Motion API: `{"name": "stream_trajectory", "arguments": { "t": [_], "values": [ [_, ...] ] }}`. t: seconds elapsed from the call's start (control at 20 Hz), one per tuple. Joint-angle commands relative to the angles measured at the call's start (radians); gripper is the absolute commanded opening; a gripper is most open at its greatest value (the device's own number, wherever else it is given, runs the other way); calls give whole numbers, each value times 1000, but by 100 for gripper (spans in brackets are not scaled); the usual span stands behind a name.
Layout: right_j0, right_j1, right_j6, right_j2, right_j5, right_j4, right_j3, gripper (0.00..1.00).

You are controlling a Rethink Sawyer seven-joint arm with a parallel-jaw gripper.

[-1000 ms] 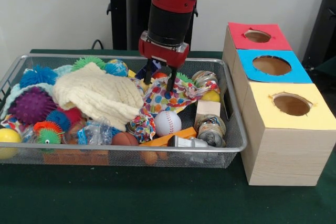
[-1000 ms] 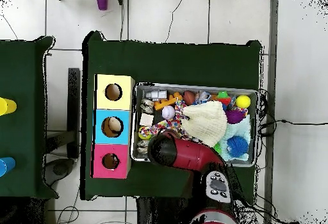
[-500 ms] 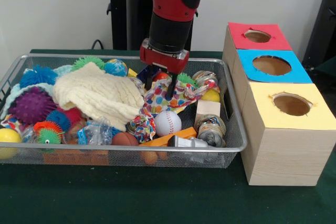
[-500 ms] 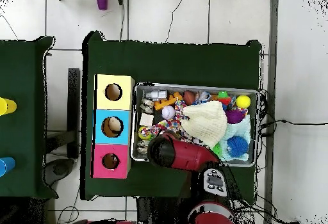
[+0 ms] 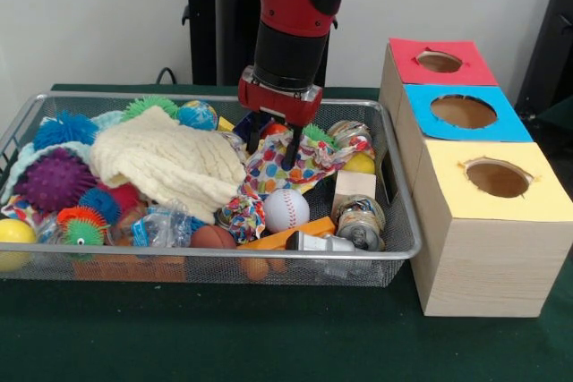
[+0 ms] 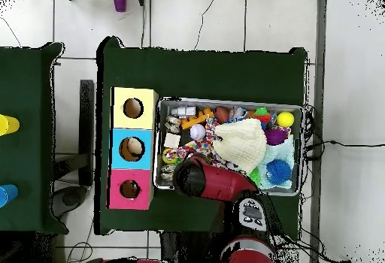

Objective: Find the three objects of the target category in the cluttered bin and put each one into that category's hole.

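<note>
Fingers (image 5: 273, 139) open at multicoloured spotted cloth (image 5: 291, 165) in wire mesh bin (image 5: 394, 243). Best lifted straight up, slowly, to avoid dragging cream knitted cloth (image 5: 166, 163).

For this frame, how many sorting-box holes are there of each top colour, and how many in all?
Holes by top colour, front view:
Red-topped wooden box hole: 1
Blue-topped wooden box hole: 1
Yellow-topped wooden box hole: 1
Total: 3
</note>
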Motion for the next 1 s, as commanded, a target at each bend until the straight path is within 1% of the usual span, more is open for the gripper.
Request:
{"name": "stream_trajectory", "arguments": {
  "t": [0.05,0.15,0.35,0.55,0.65,1.0],
  "values": [
    [-29,-26,91,50,11,-53,79,100],
    [-33,-33,93,47,11,-56,98,100],
    [-43,-17,107,51,-37,-67,124,100],
    [-61,55,113,69,-106,-82,99,100],
    [-60,78,120,70,-129,-84,87,100],
    [-51,123,131,72,-167,-75,64,100]
  ]
}}
